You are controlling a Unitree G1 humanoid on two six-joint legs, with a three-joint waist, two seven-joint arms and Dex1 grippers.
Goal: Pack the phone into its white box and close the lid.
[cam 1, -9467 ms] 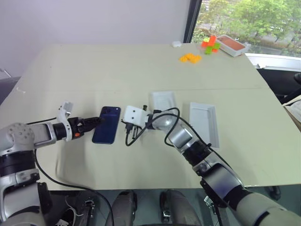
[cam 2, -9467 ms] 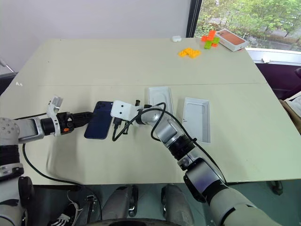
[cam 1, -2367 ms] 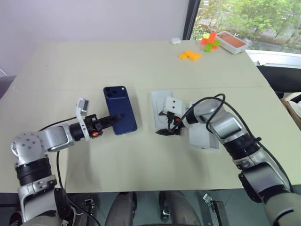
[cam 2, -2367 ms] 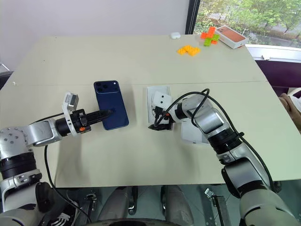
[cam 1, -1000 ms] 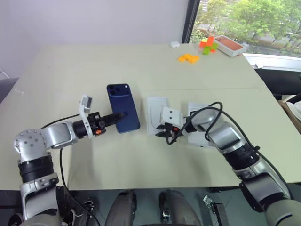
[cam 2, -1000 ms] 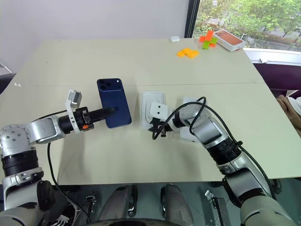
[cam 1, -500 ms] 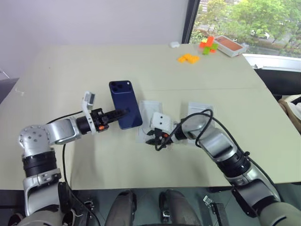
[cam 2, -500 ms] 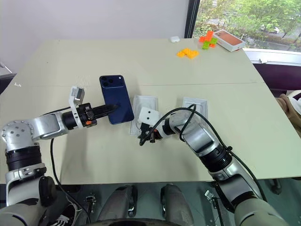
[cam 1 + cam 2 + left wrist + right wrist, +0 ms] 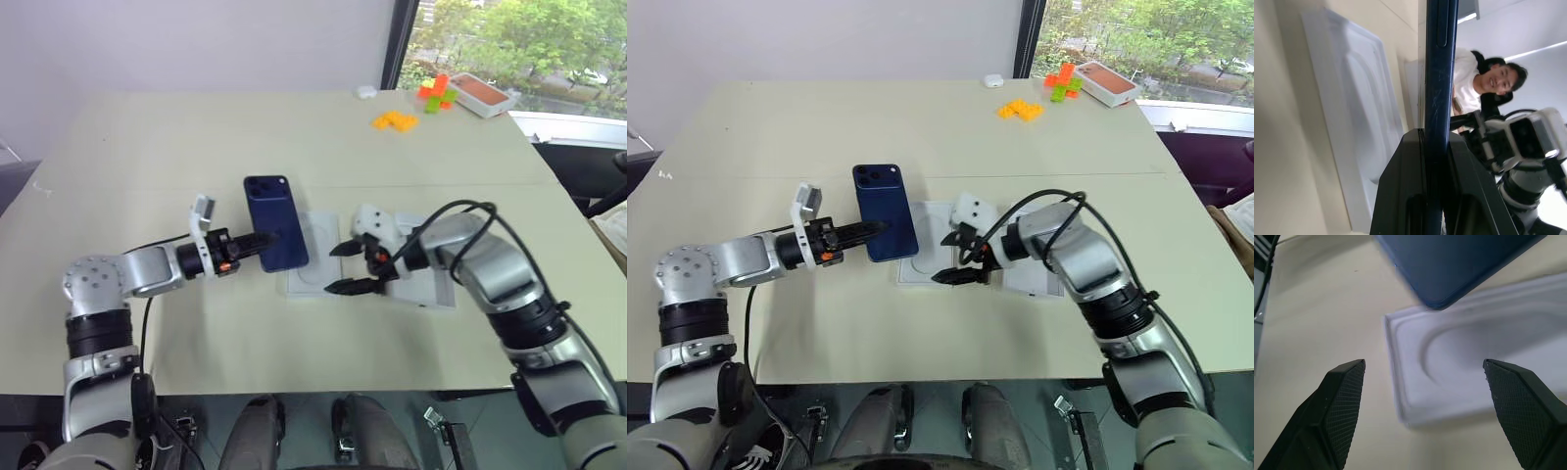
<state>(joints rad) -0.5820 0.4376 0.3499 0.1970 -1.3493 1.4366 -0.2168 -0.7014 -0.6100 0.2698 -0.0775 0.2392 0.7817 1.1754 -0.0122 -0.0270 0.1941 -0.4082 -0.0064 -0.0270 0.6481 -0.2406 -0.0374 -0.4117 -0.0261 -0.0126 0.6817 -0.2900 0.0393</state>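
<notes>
Currently left gripper [image 9: 257, 239] is clamped on the phone [image 9: 275, 235], holding it over the table [image 9: 196, 147], overlapping the white insert [image 9: 318, 279]. Right gripper [image 9: 347, 267] has its fingers spread wide just beside that insert, holding nothing.

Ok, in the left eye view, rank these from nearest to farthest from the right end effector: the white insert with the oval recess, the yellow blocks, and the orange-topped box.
Measured from the right end effector:
1. White insert, on the table directly beside it, partly under the phone.
2. Yellow blocks, far across the table toward the window.
3. Orange-topped box, at the far right corner, beyond the blocks.
</notes>
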